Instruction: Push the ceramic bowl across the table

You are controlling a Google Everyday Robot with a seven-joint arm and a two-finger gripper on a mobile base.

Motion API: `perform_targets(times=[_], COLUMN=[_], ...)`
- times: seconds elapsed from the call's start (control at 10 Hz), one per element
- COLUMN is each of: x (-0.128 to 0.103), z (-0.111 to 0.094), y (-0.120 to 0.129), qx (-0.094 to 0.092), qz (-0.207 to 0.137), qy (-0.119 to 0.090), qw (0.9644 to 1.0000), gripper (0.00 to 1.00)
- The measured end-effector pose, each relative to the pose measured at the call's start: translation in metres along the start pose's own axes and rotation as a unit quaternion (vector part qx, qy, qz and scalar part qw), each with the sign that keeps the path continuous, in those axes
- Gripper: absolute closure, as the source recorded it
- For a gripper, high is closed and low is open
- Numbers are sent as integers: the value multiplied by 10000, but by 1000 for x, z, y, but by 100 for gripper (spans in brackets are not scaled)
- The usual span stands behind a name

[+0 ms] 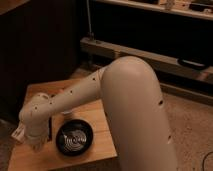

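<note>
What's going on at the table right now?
The robot's one arm reaches down over the left end of the wooden table. Its tool is shut and low near the table's surface, just left of the ceramic bowl. The bowl sits near the table's front edge. A narrow dark object is between the tool and the bowl. The tool does not appear to touch the bowl, so the push looks not yet made.

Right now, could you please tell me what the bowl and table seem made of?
The ceramic bowl: probably glazed ceramic, black with shiny white rings. The table: seemingly pale matte wood, plank grain showing. The claw, shut, hangs beside the bowl.
</note>
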Motion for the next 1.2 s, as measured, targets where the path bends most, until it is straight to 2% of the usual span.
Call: perform_targets(times=[0.5,1.2], x=[-3,-2], z=[-3,4], y=[-15,-19], qx=[39,-61], qz=[147,80], qy=[-150,-142], qw=[9998,9998], gripper=[100,100])
